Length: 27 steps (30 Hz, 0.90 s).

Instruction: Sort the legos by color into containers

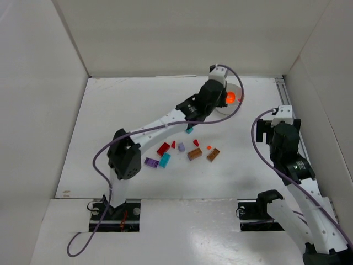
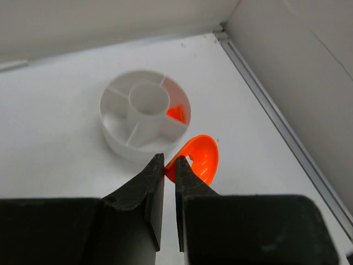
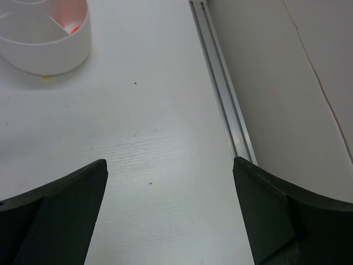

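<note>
The round white tub point(image 2: 122, 128) has wedge compartments around a central hole; one right-hand compartment holds a small orange piece point(image 2: 176, 113). My left gripper point(image 2: 170, 163) is shut on the edge of an orange dish-shaped piece point(image 2: 201, 159), held above the tub. From above, the left gripper point(image 1: 225, 99) hides the left part of the tub point(image 1: 236, 88), with the orange piece point(image 1: 231, 98) showing. Loose legos lie mid-table: red point(image 1: 163, 148), teal point(image 1: 165, 160), purple point(image 1: 151, 162), brown point(image 1: 194, 154). My right gripper point(image 3: 171, 165) is open and empty over bare table.
A metal rail point(image 3: 220, 88) runs along the right wall beside the right gripper point(image 1: 274, 118). The tub's wall point(image 3: 49, 52) shows at the upper left of the right wrist view. White walls enclose the table on three sides. A teal brick point(image 1: 189, 130) lies under the left arm.
</note>
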Each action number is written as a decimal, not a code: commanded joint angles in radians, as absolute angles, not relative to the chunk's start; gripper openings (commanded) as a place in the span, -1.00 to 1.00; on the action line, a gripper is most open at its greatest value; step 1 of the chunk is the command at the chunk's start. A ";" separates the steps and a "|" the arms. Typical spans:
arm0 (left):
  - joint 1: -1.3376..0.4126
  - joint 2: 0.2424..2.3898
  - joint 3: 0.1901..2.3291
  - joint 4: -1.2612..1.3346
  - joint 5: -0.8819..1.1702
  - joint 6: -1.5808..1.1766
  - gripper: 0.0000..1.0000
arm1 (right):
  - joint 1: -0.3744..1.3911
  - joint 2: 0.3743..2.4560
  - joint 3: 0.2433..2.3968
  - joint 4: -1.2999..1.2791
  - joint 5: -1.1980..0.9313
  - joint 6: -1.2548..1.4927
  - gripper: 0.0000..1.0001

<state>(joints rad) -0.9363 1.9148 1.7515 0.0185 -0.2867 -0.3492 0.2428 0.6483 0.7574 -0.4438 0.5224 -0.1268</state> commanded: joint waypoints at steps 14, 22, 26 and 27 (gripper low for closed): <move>-0.807 2.456 2.451 0.322 -0.143 -0.224 -1.00 | 0.232 0.492 0.672 -0.525 0.683 0.017 0.99; -0.807 2.601 2.467 0.567 -0.178 -0.233 -1.00 | 0.232 0.511 0.672 -0.525 0.683 -0.026 0.99; -0.807 2.644 2.467 0.610 -0.160 -0.233 -1.00 | 0.232 0.522 0.663 -0.525 0.674 -0.026 0.99; -0.807 2.645 2.467 0.611 -0.160 -0.233 -1.00 | 0.232 0.534 0.663 -0.514 0.658 -0.026 0.99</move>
<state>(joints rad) -0.8032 2.6579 2.4210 0.4870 -0.1677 -0.2234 0.2352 0.5213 0.6701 -0.5461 0.6579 -0.0185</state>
